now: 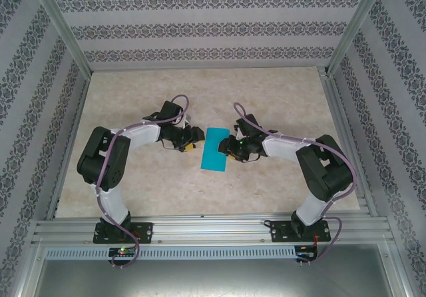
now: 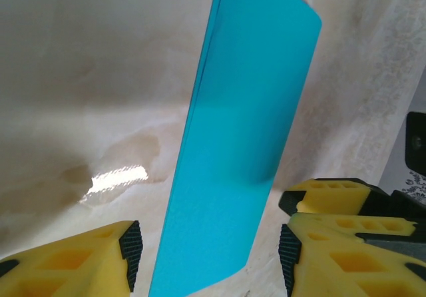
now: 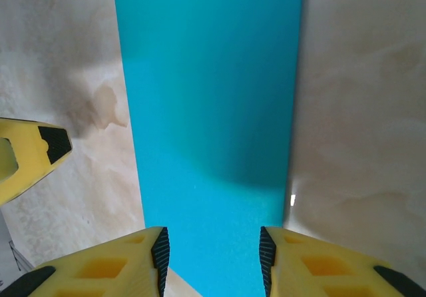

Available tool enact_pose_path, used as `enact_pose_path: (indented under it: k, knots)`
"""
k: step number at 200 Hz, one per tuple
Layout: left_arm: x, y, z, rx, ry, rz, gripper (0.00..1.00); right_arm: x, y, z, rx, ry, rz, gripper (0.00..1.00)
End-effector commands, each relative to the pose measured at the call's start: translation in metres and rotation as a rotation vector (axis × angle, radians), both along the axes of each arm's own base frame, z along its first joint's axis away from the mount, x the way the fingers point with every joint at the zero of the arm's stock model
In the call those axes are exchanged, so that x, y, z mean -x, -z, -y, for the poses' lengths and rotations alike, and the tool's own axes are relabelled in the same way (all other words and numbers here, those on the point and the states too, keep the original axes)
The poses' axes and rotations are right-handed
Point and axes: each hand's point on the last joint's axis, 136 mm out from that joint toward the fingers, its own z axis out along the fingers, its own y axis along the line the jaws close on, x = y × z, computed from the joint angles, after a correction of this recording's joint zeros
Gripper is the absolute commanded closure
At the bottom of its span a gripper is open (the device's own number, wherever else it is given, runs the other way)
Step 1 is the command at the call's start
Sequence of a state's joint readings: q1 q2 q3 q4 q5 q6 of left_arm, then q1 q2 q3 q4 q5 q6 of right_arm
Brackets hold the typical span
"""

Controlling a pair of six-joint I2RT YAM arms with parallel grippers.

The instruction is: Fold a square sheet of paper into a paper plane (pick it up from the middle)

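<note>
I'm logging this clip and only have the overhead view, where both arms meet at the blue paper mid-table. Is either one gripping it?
Observer: Not the left arm. Its wrist view shows the left fingers apart, with a strip of bare table between each pad and the paper.
Operator: And the right arm?
Observer: Its wrist view shows the right fingers apart too, over the paper, with nothing pinched between them.
Operator: Has the paper been folded yet?
Observer: It looks that way. The left wrist view shows what seem to be two layers along its long left edge, so it appears folded in half.
</note>
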State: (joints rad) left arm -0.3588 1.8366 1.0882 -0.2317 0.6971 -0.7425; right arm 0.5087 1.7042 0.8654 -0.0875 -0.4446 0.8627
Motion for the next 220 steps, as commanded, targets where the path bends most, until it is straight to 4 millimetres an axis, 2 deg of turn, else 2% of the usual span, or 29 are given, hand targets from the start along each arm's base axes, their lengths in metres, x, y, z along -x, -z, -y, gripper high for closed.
enact_pose_path:
  k: [1, 96, 153, 190, 220]
  knots:
    - [-0.01, -0.005, 0.004, 0.027, 0.002, 0.001, 0.4, -0.007, -0.004, -0.004, 0.002, 0.004, 0.015, 0.58]
    - [-0.014, 0.002, 0.008, 0.031, 0.005, -0.029, 0.4, -0.01, 0.003, -0.001, 0.018, -0.004, -0.003, 0.58]
    - [-0.012, 0.006, 0.011, 0.035, 0.022, -0.046, 0.4, -0.002, 0.022, 0.003, 0.051, -0.024, -0.048, 0.59]
    - [-0.009, 0.007, 0.011, 0.025, 0.03, -0.054, 0.4, 0.005, 0.034, 0.015, 0.123, -0.024, -0.08, 0.59]
    - [-0.006, 0.007, 0.013, 0.018, 0.043, -0.06, 0.4, 0.008, 0.038, 0.021, 0.114, -0.006, -0.091, 0.6]
